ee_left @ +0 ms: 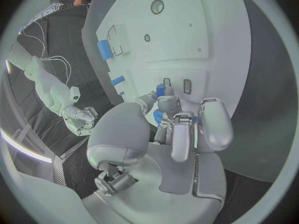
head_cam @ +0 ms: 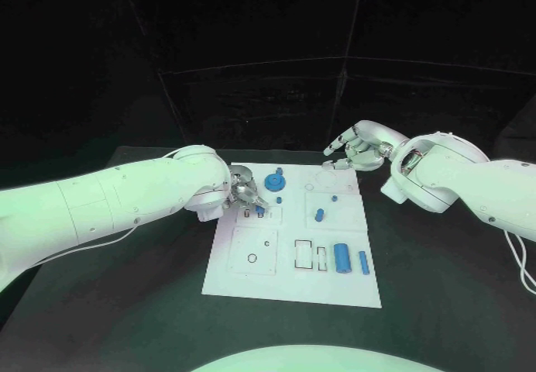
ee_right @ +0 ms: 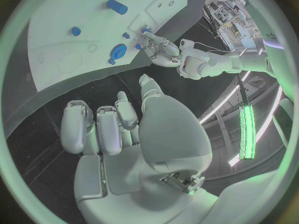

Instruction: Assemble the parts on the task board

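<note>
Left hand (head_cam: pixel 245 192) above the task board (head_cam: pixel 293 271), at its left edge toward the far end, fingers (ee_left: pixel 169 104) pinched on a small blue peg (ee_left: pixel 161 90) held over the board by two dark slots (ee_left: pixel 176 84); just right of that hand, a blue gear-shaped part (head_cam: pixel 276 183) lying flat near the board's far edge, with a tiny blue piece (head_cam: pixel 280 200) just nearer than it; further right, about the middle of the board, a short blue cylinder (head_cam: pixel 320 215) lying tilted, and a small blue dot (head_cam: pixel 333 197) a little beyond it; toward the board's near right corner, a thick blue cylinder (head_cam: pixel 341 257) and a thinner blue rod (head_cam: pixel 363 263) lying side by side, next to rectangular outlines (head_cam: pixel 310 255); at the near left, a square outline with a small ring (head_cam: pixel 252 258) inside it; right hand (head_cam: pixel 355 152) raised off the tabletop (head_cam: pixel 447 310) past the board's far right corner, holding nothing, fingers loosely curled and apart, seen from its wrist as fingers (ee_right: pixel 99 127) hanging clear of the board's edge.
</note>
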